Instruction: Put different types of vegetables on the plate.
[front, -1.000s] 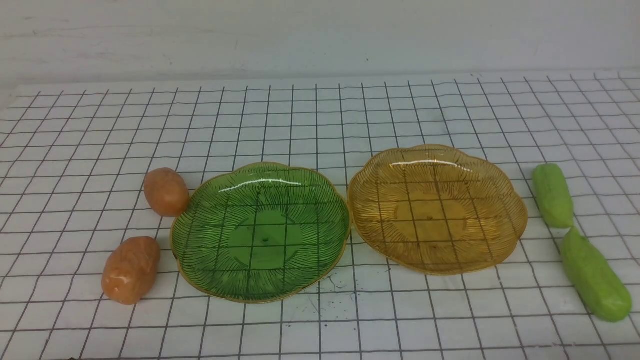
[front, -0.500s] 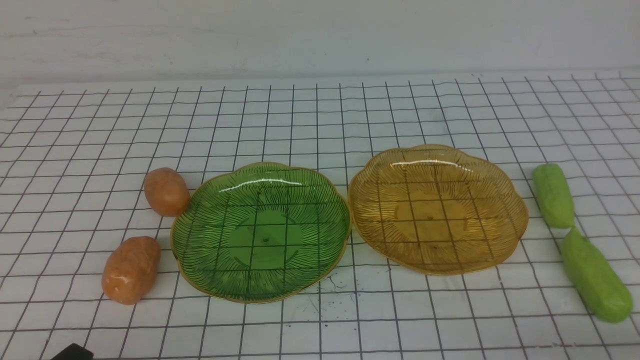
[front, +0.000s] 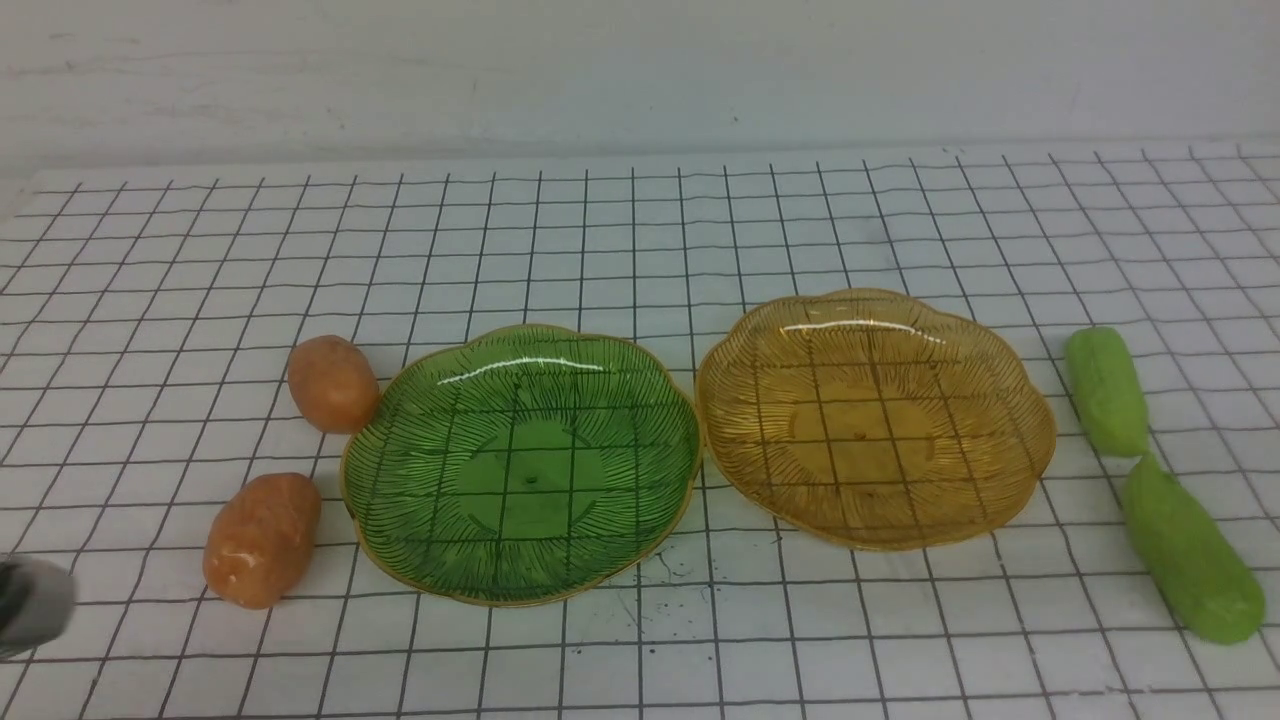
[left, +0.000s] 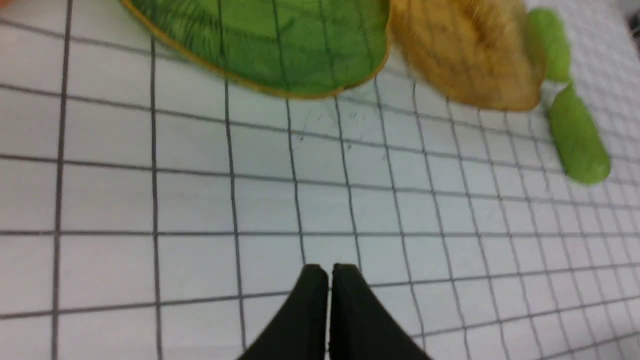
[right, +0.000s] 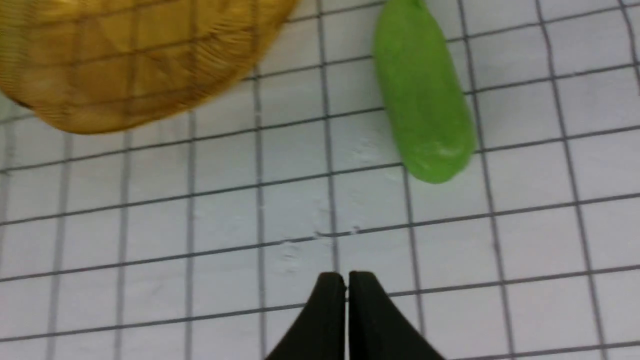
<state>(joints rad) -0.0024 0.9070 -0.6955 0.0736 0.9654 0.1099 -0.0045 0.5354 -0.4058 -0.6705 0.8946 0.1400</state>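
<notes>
Two orange-brown potato-like vegetables (front: 333, 383) (front: 262, 540) lie left of a green glass plate (front: 520, 465). An amber glass plate (front: 875, 420) sits to its right, and both plates hold nothing. Two light green cucumber-like pieces (front: 1105, 392) (front: 1190, 550) lie right of the amber plate. My left gripper (left: 329, 270) is shut and holds nothing, over bare cloth in front of the green plate (left: 280, 45). My right gripper (right: 346, 277) is also shut on nothing, over the cloth a little short of the nearer cucumber piece (right: 422, 95).
A white cloth with a black grid (front: 640, 250) covers the table as far as the wall at the back. A blurred grey part of my left arm (front: 30, 603) shows at the front view's lower left edge, close to the nearer potato.
A part of my left arm has come into the front view at the lower left and risen along the edge. Vegetables and plates have not moved.
</notes>
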